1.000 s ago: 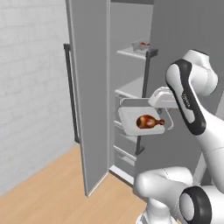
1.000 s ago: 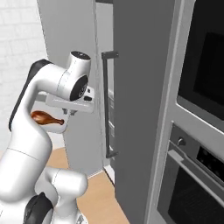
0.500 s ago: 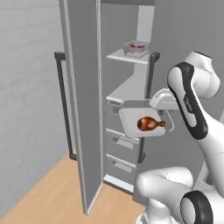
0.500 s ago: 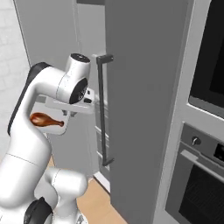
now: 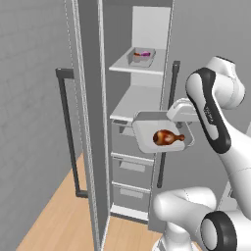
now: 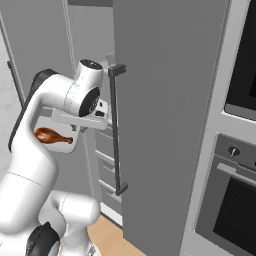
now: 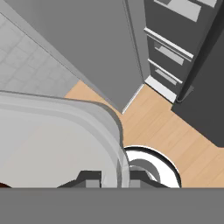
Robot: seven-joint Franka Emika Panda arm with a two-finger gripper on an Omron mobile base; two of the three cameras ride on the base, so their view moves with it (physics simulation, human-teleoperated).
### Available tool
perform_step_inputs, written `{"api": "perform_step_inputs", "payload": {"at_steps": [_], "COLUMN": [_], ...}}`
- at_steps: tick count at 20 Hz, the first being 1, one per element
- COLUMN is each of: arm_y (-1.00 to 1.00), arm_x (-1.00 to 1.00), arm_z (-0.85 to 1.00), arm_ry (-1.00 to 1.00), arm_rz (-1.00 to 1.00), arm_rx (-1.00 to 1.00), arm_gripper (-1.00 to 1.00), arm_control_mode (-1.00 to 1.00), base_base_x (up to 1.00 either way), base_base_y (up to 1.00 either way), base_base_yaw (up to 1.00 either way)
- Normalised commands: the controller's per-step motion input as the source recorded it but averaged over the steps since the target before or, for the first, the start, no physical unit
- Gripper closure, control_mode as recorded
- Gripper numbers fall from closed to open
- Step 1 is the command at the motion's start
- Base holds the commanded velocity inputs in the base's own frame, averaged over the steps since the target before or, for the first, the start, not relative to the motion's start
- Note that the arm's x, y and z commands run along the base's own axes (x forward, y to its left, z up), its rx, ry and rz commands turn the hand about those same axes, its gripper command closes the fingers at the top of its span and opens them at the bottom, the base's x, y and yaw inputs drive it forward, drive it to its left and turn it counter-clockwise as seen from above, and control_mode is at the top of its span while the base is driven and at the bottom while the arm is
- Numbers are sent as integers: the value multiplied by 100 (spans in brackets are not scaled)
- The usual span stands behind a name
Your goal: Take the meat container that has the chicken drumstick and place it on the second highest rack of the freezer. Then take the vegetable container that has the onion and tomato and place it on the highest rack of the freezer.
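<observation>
Gripper point(image 7: 111, 177) has its two fingertips pinched tight on the rim of the meat container point(image 5: 147, 136), carrying it level in front of the open freezer point(image 5: 142, 105). Chicken drumstick point(image 5: 167, 138) lies in the tray, about level with the second highest rack point(image 5: 135, 100). Up on the highest rack point(image 5: 132, 67) sits the vegetable container point(image 5: 142, 56).

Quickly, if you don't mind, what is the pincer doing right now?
Pincer: closed on the rim of the meat container carrying the chicken drumstick.
</observation>
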Motion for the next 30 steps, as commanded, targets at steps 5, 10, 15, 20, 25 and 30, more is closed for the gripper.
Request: {"api": "perform_step_inputs", "payload": {"at_steps": [5, 10, 15, 20, 25, 30], "arm_y": [0, 0, 0, 0, 0, 28], "arm_x": [0, 0, 0, 0, 0, -9], "arm_z": [0, 0, 0, 0, 0, -3], "arm_ry": [0, 0, 0, 0, 0, 0], "arm_rz": [0, 0, 0, 0, 0, -1], "arm_rx": [0, 0, 0, 0, 0, 0], "arm_gripper": [100, 100, 100, 100, 100, 100], "arm_control_mode": [100, 100, 100, 100, 100, -100], "base_base_x": [1, 0, 17, 57, 52, 3], "base_base_y": [57, 51, 44, 19, 21, 42], "base_base_yaw": [-41, -39, -35, -20, -11, -5]}}
